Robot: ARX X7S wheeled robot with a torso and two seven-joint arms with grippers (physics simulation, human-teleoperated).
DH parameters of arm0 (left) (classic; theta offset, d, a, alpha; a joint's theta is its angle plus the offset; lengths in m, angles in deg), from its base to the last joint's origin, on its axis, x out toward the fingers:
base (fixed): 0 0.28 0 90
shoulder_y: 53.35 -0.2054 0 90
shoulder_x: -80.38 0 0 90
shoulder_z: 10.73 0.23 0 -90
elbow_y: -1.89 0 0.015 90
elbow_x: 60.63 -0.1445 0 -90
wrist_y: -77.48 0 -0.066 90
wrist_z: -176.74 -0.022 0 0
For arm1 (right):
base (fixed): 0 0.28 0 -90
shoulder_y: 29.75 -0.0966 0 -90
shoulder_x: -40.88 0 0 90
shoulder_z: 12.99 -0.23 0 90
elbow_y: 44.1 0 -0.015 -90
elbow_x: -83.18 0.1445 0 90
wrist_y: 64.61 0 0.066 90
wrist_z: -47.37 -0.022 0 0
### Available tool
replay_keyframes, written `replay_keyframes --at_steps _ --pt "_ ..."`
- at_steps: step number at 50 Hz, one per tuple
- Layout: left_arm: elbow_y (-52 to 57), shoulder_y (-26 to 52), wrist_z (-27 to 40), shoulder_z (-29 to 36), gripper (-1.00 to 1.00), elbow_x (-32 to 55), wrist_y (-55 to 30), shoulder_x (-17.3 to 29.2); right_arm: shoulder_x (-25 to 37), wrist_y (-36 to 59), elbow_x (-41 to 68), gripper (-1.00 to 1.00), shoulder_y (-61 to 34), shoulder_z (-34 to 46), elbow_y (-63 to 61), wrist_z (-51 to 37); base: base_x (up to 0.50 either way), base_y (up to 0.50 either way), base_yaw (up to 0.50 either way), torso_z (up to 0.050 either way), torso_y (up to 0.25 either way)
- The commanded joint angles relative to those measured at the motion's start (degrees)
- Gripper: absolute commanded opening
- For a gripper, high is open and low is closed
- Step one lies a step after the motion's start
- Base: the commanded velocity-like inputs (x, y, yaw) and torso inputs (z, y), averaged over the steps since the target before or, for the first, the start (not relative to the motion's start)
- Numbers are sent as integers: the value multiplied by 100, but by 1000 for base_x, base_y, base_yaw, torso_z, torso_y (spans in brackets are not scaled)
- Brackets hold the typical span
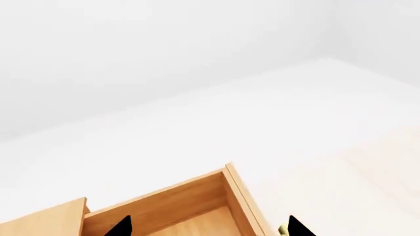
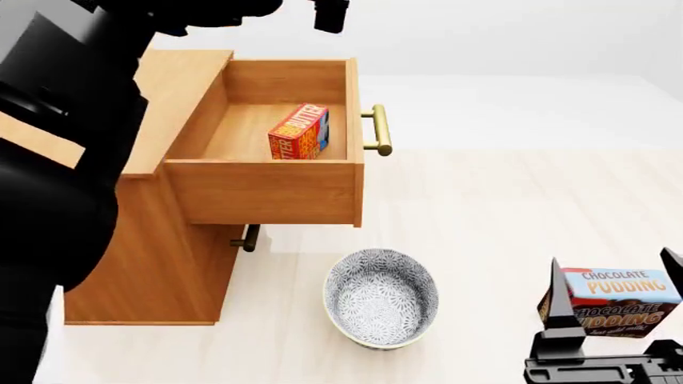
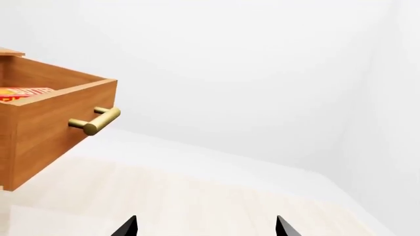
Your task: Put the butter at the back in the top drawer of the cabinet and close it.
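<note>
The cabinet (image 2: pixel 160 264) stands at the left with its top drawer (image 2: pixel 267 192) pulled out. The butter (image 2: pixel 299 132) stands inside it, close to the front panel with the brass handle (image 2: pixel 377 130); its top also shows in the right wrist view (image 3: pixel 23 92). My left gripper (image 1: pixel 210 227) is open and empty, above the drawer's far corner (image 1: pixel 226 196); one finger (image 2: pixel 331 14) shows in the head view. My right gripper (image 2: pixel 613 260) is open and empty, low at the right, away from the drawer (image 3: pixel 59 123).
A patterned bowl (image 2: pixel 381 298) sits on the floor in front of the cabinet. A chocolate pudding box (image 2: pixel 619 302) lies behind my right gripper's fingers. A lower drawer handle (image 2: pixel 248 238) pokes out under the open drawer.
</note>
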Motion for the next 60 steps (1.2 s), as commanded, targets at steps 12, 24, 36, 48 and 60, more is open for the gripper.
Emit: replay_keyframes --at_steps 12,24,36,48,60 --pt "2463 -273 2436 -59 100 1677 -428 283 0 157 66 100 -53 -91 -176 -5 0 0 0 0 0" --pt "3740 -1019 3604 -135 100 1842 -6 82 0 59 -11 100 23 -35 -128 34 0 0 0 0 0" --pt "4604 -1639 4201 186 100 2095 590 14 0 -139 -197 100 160 82 5 59 0 0 0 0 0" --pt "4795 -1560 4638 1442 100 2990 1787 -23 0 -245 -317 100 247 150 59 32 0 0 0 0 0" --pt "4773 -1280 4681 2842 100 3968 2810 -25 0 -352 -424 100 331 216 123 -15 0 0 0 0 0"
